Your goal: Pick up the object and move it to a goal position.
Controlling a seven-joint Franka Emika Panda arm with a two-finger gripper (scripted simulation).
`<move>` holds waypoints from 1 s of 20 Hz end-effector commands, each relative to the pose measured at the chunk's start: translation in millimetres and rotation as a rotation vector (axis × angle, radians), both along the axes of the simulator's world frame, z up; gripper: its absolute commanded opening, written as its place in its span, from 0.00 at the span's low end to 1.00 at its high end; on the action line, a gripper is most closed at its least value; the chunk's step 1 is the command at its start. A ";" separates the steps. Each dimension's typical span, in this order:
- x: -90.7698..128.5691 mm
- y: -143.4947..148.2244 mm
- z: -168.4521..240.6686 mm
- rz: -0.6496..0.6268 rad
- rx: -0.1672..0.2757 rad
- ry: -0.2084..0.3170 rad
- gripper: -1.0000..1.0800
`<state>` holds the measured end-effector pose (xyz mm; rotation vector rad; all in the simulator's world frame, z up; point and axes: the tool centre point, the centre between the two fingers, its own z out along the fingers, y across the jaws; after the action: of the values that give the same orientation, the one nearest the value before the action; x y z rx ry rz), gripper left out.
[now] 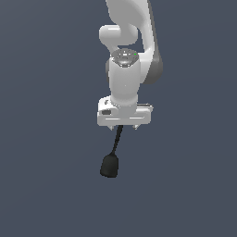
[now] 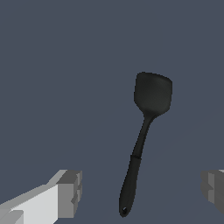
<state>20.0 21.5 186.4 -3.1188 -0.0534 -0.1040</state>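
Observation:
The object (image 1: 109,165) is a matte black, spatula-like thing with a wide rounded head and a thin dark stem. In the exterior view it lies just below my white gripper (image 1: 123,127), its stem running up under the hand. In the wrist view the object (image 2: 152,94) lies lengthwise between my two fingers. The gripper (image 2: 141,190) is open wide. One grey fingertip (image 2: 70,192) and the other (image 2: 214,190) stand well apart from the stem on either side and do not touch it.
A plain dark blue-grey surface (image 1: 46,185) fills both views. The white arm (image 1: 129,28) rises above the hand in the exterior view.

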 end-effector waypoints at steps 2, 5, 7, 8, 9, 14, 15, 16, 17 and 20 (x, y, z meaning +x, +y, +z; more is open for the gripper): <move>0.1 0.6 0.2 0.001 0.001 0.000 0.96; 1.1 8.5 2.6 0.008 0.009 -0.006 0.96; 2.2 18.8 5.9 0.018 0.021 -0.013 0.96; 2.7 23.9 7.6 0.023 0.026 -0.016 0.96; 3.0 27.8 9.0 0.027 0.031 -0.019 0.96; 3.3 31.2 10.2 0.031 0.034 -0.021 0.96; 3.4 30.2 8.9 0.028 0.034 -0.020 0.96; 3.6 29.3 7.1 0.025 0.034 -0.019 0.96; 3.8 28.0 4.6 0.021 0.033 -0.017 0.96; 4.6 21.1 -7.3 -0.001 0.030 -0.009 0.96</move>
<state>24.6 46.3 185.4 -3.0858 -0.0670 -0.1254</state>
